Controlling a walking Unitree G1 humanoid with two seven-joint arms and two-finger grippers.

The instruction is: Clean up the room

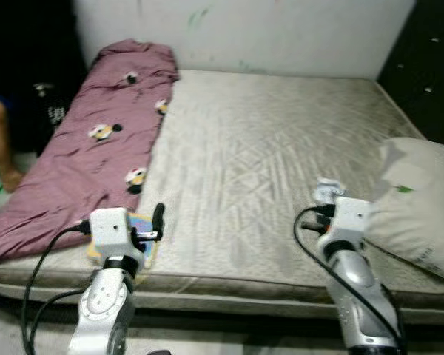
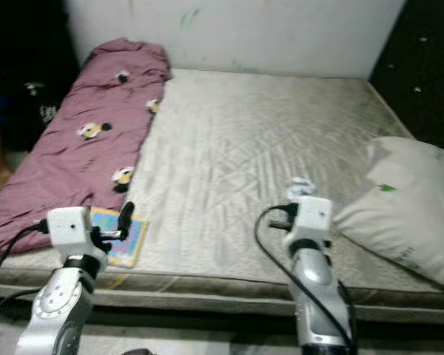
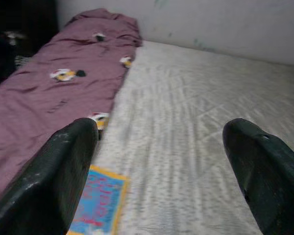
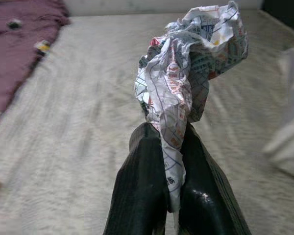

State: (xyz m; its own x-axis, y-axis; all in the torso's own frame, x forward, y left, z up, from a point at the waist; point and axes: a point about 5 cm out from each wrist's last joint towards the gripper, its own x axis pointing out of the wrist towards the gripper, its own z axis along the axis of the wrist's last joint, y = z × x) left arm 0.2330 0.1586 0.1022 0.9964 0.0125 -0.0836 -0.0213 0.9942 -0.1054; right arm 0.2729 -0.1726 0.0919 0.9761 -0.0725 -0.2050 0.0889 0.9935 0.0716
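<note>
Purple blanket (image 1: 89, 140) lies along the left of the bare mattress (image 1: 266, 170). At lower left, the left gripper (image 3: 166, 166) is wide open over a blue booklet (image 3: 99, 203). Lower right, the right gripper (image 4: 171, 191) pinches crumpled paper (image 4: 191, 63) beside a grey pillow (image 1: 418, 203).

Crumpled paper wad (image 4: 191, 63), white with red and dark print, pinched between the closed fingers of the right gripper (image 4: 174, 196), held above the bare mattress (image 1: 266, 163). Blue-and-yellow booklet (image 2: 122, 237) lies flat near the mattress's front edge, beside the maroon blanket (image 1: 89, 155).
</note>
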